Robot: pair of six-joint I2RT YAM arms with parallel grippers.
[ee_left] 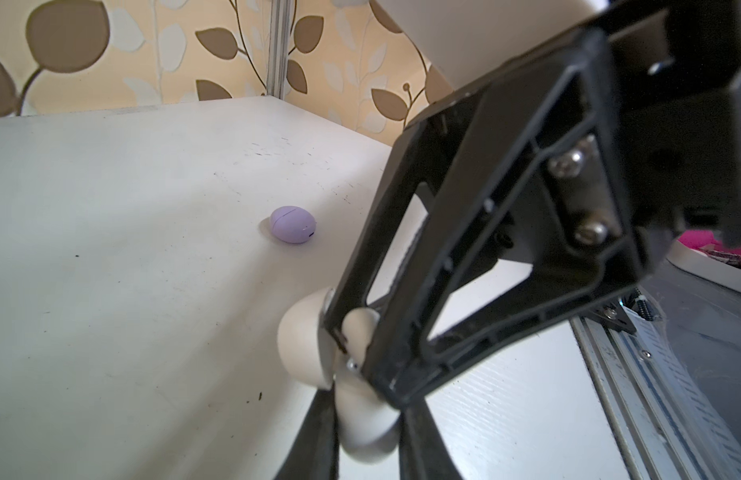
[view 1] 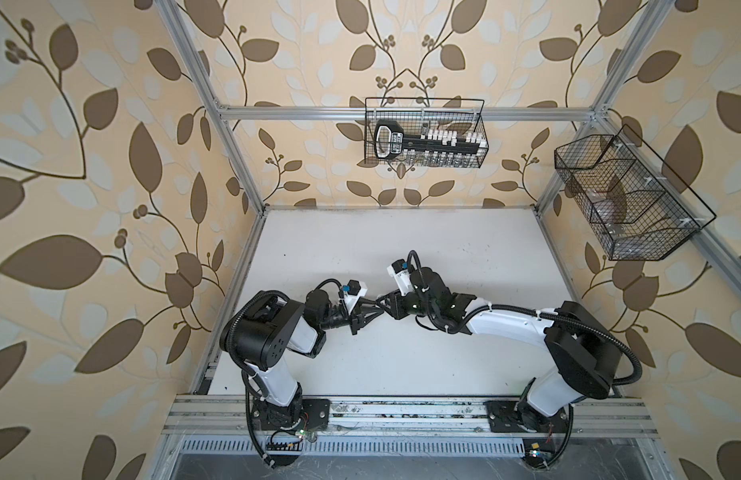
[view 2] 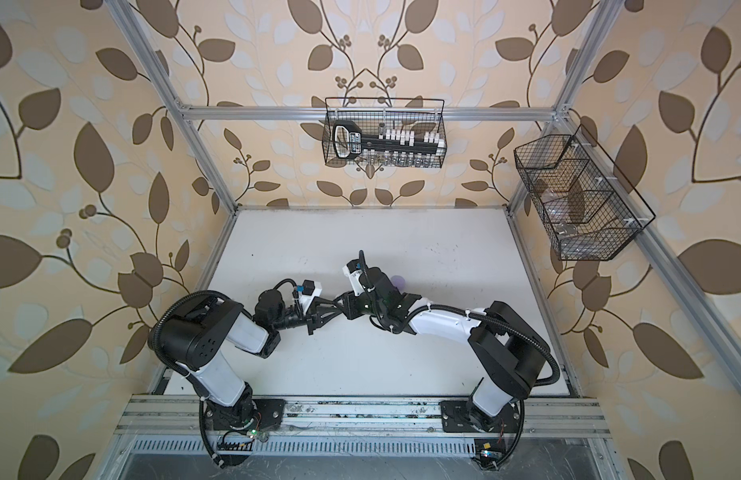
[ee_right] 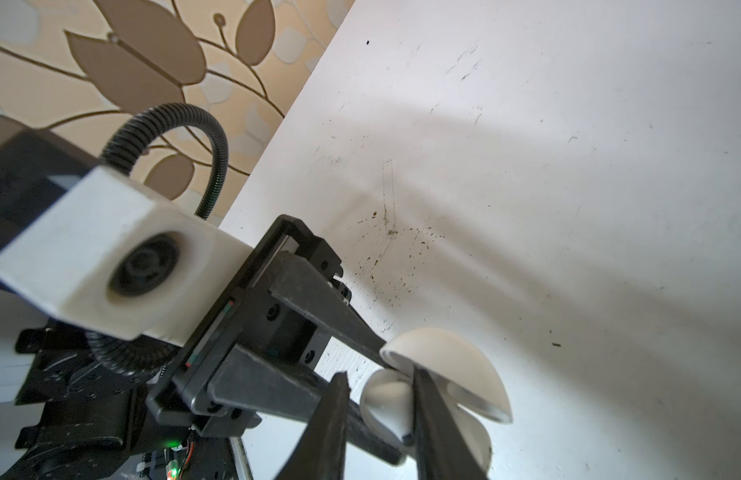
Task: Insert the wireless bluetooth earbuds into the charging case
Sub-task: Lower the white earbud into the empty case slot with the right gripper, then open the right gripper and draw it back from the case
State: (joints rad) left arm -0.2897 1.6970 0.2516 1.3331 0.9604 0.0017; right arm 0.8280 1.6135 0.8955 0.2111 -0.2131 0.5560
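Two grippers meet mid-frame.
The left gripper [ee_left: 365, 412] clamps an open white charging case [ee_right: 451, 372]; the right gripper [ee_right: 379, 376] pinches a white earbud [ee_right: 386, 405] beside it.

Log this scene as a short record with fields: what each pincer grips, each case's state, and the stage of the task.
left pincer: shut on the white charging case
white charging case: lid open
right pincer: shut on a white earbud, at the open case
lavender charging case: closed, lying on the table, apart from both arms
stage: earbud gripped at the case; whether it is seated cannot be told
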